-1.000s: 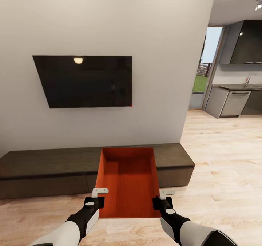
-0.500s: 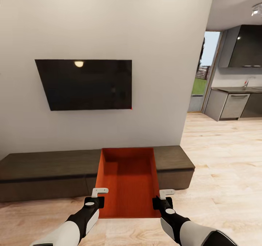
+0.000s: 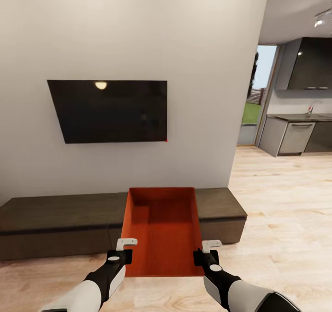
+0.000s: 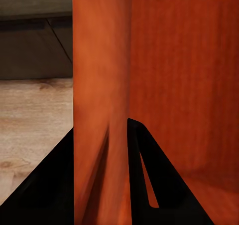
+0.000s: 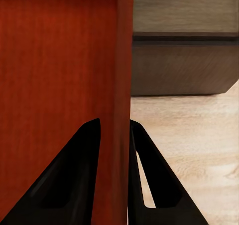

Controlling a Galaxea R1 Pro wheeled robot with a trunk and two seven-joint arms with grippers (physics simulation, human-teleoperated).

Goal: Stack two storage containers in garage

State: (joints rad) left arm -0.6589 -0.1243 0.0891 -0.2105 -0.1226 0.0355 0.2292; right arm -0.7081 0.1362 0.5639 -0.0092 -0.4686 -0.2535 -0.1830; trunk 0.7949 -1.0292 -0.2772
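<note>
Carrying one orange-red storage container (image 3: 161,231) out in front of me, I have my left gripper (image 3: 121,252) clamped over its left wall and my right gripper (image 3: 206,253) clamped over its right wall, both near the end closest to me. In the left wrist view the wall (image 4: 102,105) stands between my two dark fingers (image 4: 149,175), one outside and one inside the bin, pressed against it; the right wrist view shows the same pinch on the other wall (image 5: 124,85) between my fingers (image 5: 79,170). The container is open-topped, level and empty, held above the light wood plank floor (image 3: 286,210) of the living room. Beyond its far end runs a long, low dark wood TV bench (image 3: 60,219) against a plain white wall (image 3: 138,26), and a black TV (image 3: 108,111) hangs on that wall above the bench, with a lamp's reflection in its screen. To my right the room opens onto a kitchen with grey cabinets (image 3: 295,136), a dark upper cupboard (image 3: 309,63) and a doorway (image 3: 256,99) showing grass and sky outside.
</note>
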